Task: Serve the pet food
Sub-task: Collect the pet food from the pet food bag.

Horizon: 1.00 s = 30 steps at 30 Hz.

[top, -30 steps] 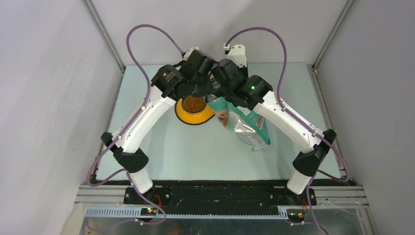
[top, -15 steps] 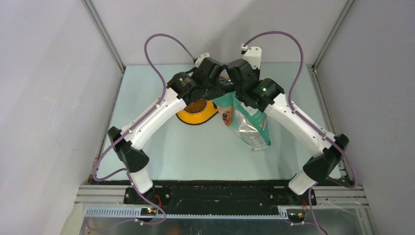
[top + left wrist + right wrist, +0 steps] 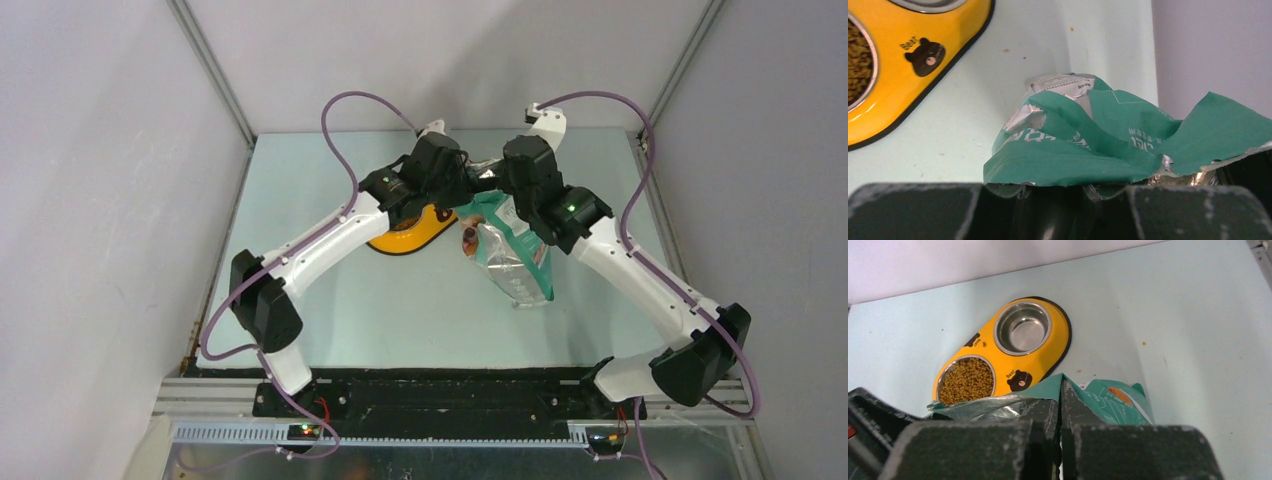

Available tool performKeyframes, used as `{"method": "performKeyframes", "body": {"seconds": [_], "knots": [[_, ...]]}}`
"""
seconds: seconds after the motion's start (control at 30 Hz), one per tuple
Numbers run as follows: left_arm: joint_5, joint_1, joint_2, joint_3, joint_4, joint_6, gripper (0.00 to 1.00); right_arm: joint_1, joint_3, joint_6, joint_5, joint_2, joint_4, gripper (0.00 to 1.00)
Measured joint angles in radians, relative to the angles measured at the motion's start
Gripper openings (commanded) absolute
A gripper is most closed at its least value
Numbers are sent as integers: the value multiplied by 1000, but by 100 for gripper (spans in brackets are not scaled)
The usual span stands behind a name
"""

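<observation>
One oval yellow feeder, granular brown kibble, crinkled foil-lined teal bag

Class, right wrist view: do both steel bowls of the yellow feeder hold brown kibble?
No, brown kibble fills one steel bowl; the other bowl is empty.

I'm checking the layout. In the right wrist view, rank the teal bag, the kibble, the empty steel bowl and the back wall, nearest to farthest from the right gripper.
1. teal bag: pinched in the right gripper.
2. kibble, ahead left, and empty steel bowl, ahead: too close to call.
3. back wall: farthest, beyond both.
</observation>
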Motion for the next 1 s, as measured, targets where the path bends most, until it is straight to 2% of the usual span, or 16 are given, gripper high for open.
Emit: {"method": "performKeyframes", "body": {"seconds": [0.2,0.47,0.7,1.0], "knots": [[139,27,8,-117,221,16,0,-27,-64,8,-55,-42,47,0],[293,30,92,-122,411,7,0,-58,-69,-39,-3,-52,17,0],[373,30,122,-157,550,-35,0,-78,-69,-36,26,-55,-19,0],[480,46,66,-346,789,-143,0,-79,-69,-30,-15,-59,-50,0]]}}
